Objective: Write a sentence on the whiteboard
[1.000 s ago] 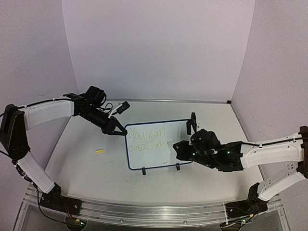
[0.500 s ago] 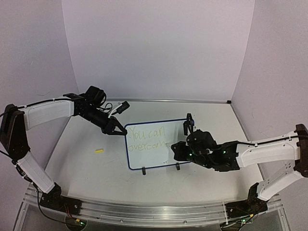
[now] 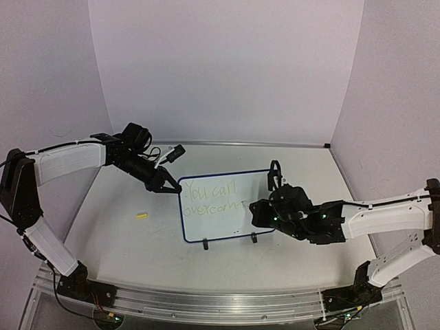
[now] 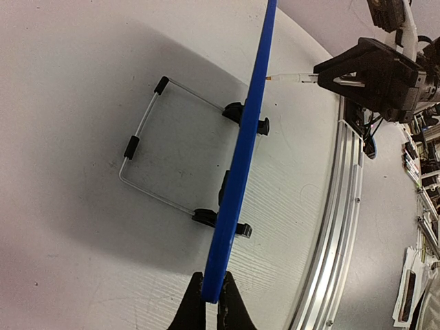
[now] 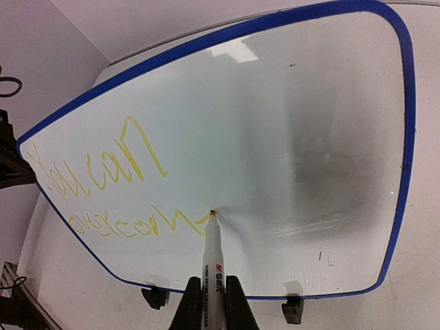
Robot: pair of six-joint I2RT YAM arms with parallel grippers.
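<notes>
The whiteboard stands propped on its feet at mid-bench, between the two arms, its face towards the near edge. The left pincer is closed tight on the blue frame at the board's upper left corner and steadies it. The right pincer is shut on a marker, with the nib touching the board.

The sentence is part done: "You can" fills the top line, and the second line reads "overcom", with the nib at the tail of that last letter. So the step in hand seems to be finishing "overcome". The closing "e" and the whole of "this" are not yet written.

The next move probably calls for a small looped stroke just to the right of the nib, with pressure kept light and even so that the propped board does not rock against the left grip. After that the nib must lift and set down again with a gap for the last word. The second line has plenty of bare white to its right.
</notes>
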